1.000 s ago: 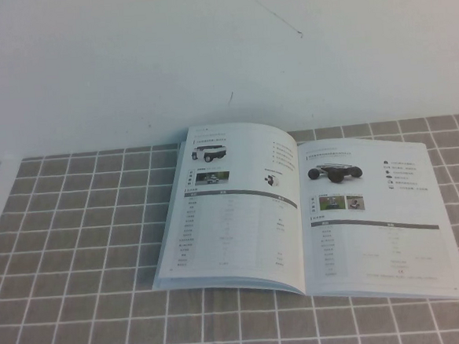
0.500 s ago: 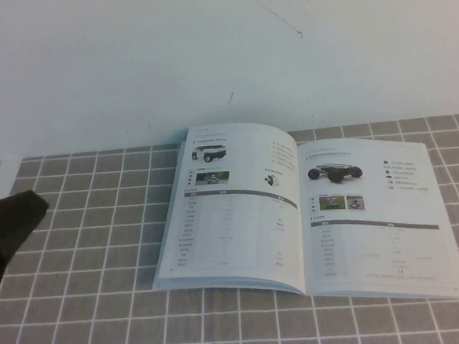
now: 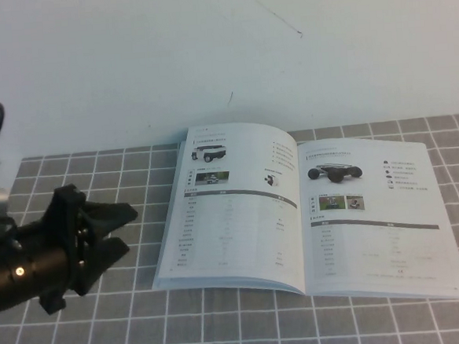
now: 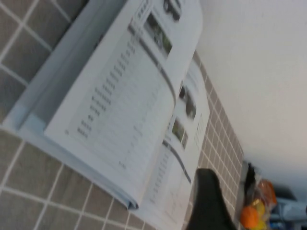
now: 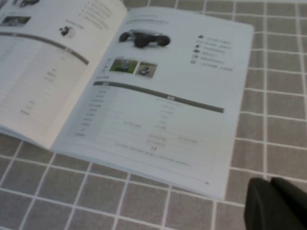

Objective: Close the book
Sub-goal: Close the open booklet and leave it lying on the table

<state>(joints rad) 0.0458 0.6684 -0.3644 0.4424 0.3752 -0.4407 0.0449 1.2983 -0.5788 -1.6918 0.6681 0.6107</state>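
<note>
The book [image 3: 303, 210] is seen lying open and face up on the checked cloth [image 3: 72, 175] of the desk [image 3: 382, 327], toward the middle and right. Its left half is the thicker stack, with the top page bowed upward near the spine. The left gripper [image 3: 127, 230] is held low over the cloth just beside the book's left edge, apart from it, with the jaws spread open and pointed at that edge. The right gripper [image 5: 276, 203] is placed near the book's right front corner, not touching it; whether its jaws are open or closed cannot be told.

Several failures can be expected from here. If the left edge is pushed rather than lifted, the whole book is likely to be slid to the right across the cloth, since nothing is bracing it. If only the bowed top page is caught, a single leaf would probably be turned or creased and the book left open. If the jaws are driven too low, the cloth could be snagged and bunched under the cover. A half raised but released early may fall back open.
</note>
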